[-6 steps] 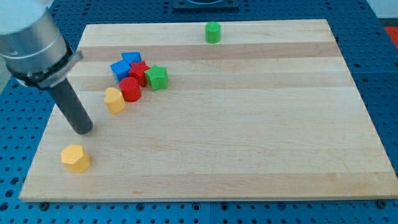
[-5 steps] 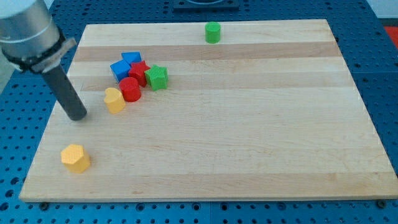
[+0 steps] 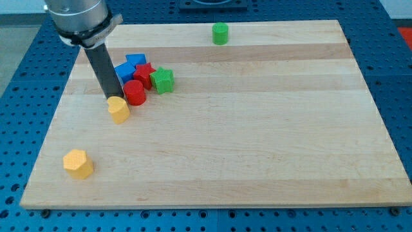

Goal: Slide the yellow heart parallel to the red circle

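Note:
The yellow heart (image 3: pixel 119 109) lies on the wooden board's left part, just below and left of the red circle (image 3: pixel 134 93), about touching it. My tip (image 3: pixel 112 98) stands at the heart's upper left edge, touching or nearly touching it, and just left of the red circle. The rod slants up to the view's top left.
A red star (image 3: pixel 144 74), two blue blocks (image 3: pixel 129 66) and a green star (image 3: pixel 163 80) cluster above and right of the red circle. A yellow hexagon (image 3: pixel 78 164) lies near the board's bottom left. A green cylinder (image 3: pixel 221 33) stands near the top edge.
My tip has moved right and up, from the board's left edge to the yellow heart's upper left edge. The heart has shifted slightly down. The other blocks have not moved.

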